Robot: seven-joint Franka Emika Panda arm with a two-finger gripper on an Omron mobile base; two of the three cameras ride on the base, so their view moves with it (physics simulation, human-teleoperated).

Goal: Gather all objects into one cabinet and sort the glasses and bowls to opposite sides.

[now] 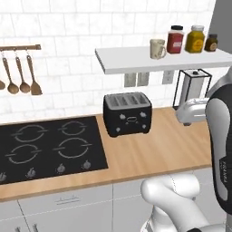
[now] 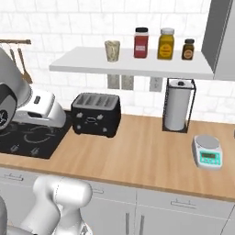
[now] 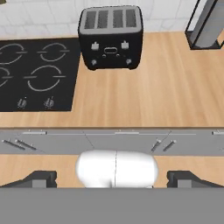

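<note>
Cream mug [image 1: 157,49] shows its handle in left base view.

A black toaster [image 1: 127,113] is set on the wooden counter [image 1: 167,149] beside the cooktop [image 1: 47,145]. A paper-towel holder [image 2: 178,106] and kitchen scale [image 2: 208,152] are placed further right. Utensils [image 1: 20,77] are hung on the wall.

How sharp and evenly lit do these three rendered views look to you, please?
Left base view: flat, even light, no shadow under the shelf, toaster slightly soft. Right base view: similar, jar labels too blurred to read. Hand view: crisp counter, no glare, tilted perspective.
</note>
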